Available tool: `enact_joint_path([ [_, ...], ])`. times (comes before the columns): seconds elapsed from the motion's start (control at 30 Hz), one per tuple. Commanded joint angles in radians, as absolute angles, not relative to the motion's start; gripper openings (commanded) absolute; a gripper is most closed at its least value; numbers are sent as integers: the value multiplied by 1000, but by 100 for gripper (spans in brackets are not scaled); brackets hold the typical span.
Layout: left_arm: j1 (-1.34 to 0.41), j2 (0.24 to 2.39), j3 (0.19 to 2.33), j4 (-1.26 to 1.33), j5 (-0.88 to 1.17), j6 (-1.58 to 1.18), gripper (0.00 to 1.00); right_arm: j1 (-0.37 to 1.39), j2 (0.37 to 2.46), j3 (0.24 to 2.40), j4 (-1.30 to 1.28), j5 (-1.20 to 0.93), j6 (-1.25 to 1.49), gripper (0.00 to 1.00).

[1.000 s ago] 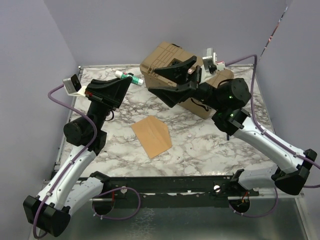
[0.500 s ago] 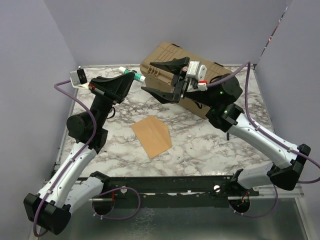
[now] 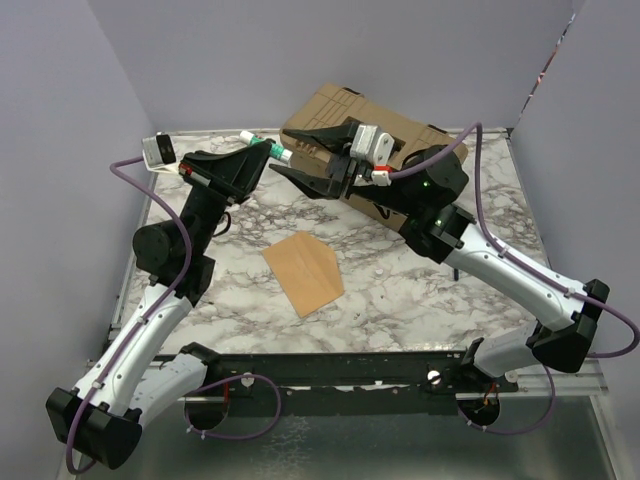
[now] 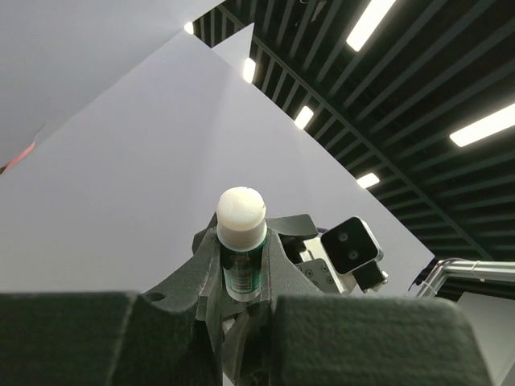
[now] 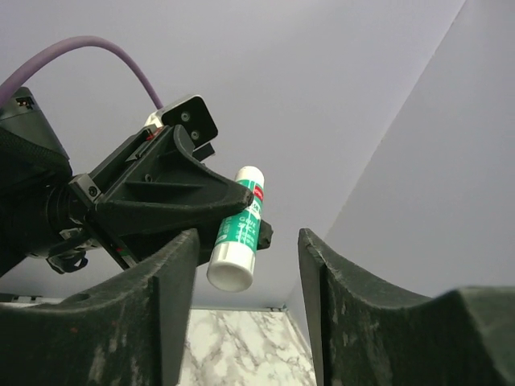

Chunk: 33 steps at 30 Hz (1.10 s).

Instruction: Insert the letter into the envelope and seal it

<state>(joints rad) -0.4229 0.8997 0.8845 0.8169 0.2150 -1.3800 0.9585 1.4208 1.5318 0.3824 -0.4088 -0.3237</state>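
Sealing step, we judge: left tool (image 3: pixel 258 160) pinches the glue stick (image 3: pixel 262 148) aloft; right tool (image 3: pixel 282 155), spread, flanks its white end, presumably to uncap it; envelope (image 3: pixel 303 272) waits on the tabletop (image 3: pixel 420 290).

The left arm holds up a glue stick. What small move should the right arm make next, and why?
Probably ease the right gripper forward until its open fingers straddle the glue stick's near white end, then close. The left gripper clamps the stick's middle, and that end lines up between the right fingers.
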Motion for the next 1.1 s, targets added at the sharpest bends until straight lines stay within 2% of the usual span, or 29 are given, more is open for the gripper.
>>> enact_joint_path([
  [0.0, -421, 893, 918, 801, 225, -1390, 0, 969, 1444, 1558, 364, -371, -361, 52],
  [0.13, -420, 892, 913, 797, 229, -1402, 0, 971, 1454, 1561, 383, -374, -365, 42],
  [0.37, -420, 885, 908, 786, 227, -1402, 0, 971, 1463, 1558, 422, -361, -350, 33],
  [0.5, -421, 886, 911, 773, 233, -1398, 0, 971, 1458, 1541, 459, -344, -321, 21],
  [0.63, -420, 887, 913, 752, 244, -1401, 0, 971, 1448, 1527, 475, -329, -301, 4],
  [0.7, -421, 884, 913, 745, 247, -1401, 1, 971, 1439, 1516, 478, -325, -290, 0],
  [0.77, -420, 880, 913, 736, 247, -1398, 15, 971, 1427, 1505, 477, -313, -275, 0],
  [0.93, -420, 862, 934, 650, 247, -1353, 78, 963, 1377, 1463, 424, -261, -233, 0],
  [1.0, -420, 859, 964, 535, 238, -1320, 93, 948, 1353, 1441, 397, -258, -199, 0],
  [1.07, -420, 867, 1004, 425, 246, -1278, 98, 928, 1325, 1413, 381, -267, -144, 0],
])
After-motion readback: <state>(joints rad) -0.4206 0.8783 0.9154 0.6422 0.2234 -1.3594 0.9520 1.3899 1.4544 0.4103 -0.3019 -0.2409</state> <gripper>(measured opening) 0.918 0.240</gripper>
